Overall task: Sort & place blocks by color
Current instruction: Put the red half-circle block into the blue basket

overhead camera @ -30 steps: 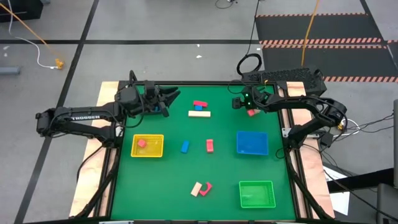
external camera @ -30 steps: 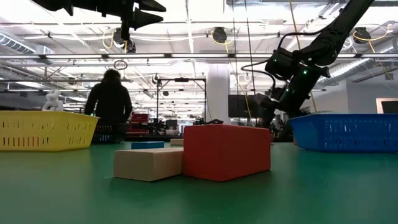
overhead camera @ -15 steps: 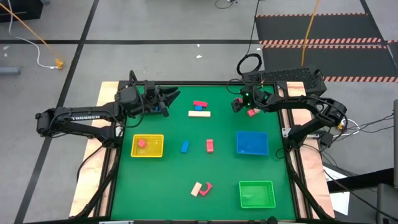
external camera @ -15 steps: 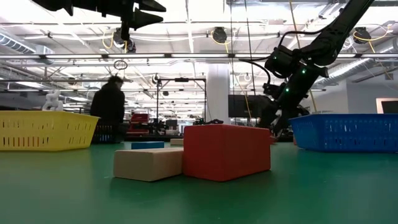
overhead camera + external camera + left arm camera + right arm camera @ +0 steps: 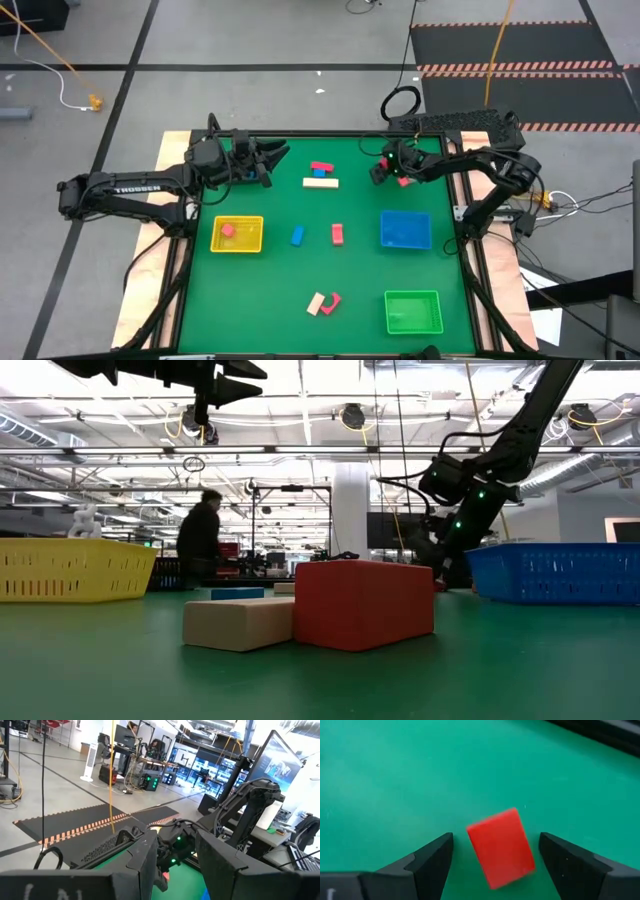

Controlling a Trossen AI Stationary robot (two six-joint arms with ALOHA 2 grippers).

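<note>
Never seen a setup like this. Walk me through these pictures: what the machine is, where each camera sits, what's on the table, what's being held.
Two dark robot arms work at a green table. One camera looks down from above, one sits at table height, one rides each wrist. Small red, blue and tan blocks lie scattered; a yellow tray holds one red block, and the blue tray and green tray are nearby. The right gripper has open jaws on either side of a red block, not gripping it. The left gripper waits raised, holding nothing.

Right pincer spread wide, low; left pincer raised, seemingly part-open.
</note>
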